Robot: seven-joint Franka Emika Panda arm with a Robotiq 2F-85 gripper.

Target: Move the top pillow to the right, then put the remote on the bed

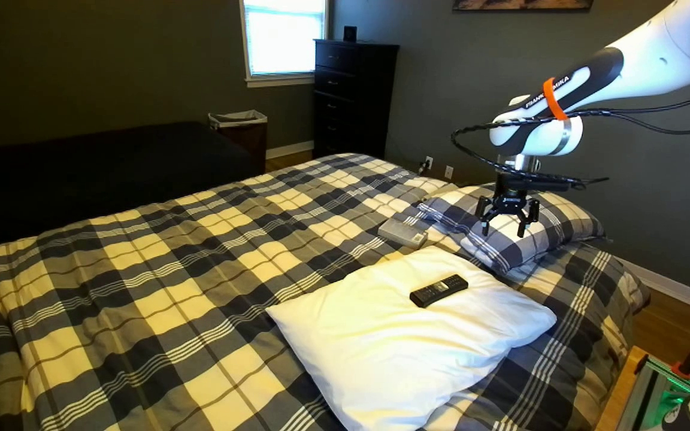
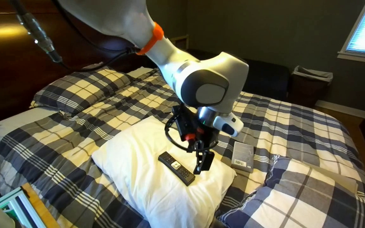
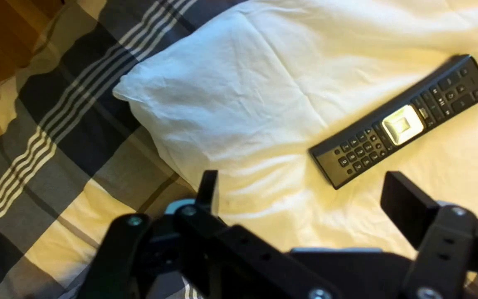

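1. In an exterior view, the white pillow (image 1: 393, 353) lies on the bed (image 1: 195, 251), the remote (image 1: 439, 290) on top of it, the plaid pillow (image 1: 563, 218) and grey box (image 1: 403, 233) just beside it; the pincer (image 1: 503, 230) hangs higher.
2. In an exterior view, the arm (image 2: 208, 82) reaches over the white pillow; a far plaid pillow (image 2: 84, 88) lies well apart from it.
3. In the wrist view, the pincer is released, its fingers (image 3: 407, 203) spread wide; the remote lies on the white pillow.
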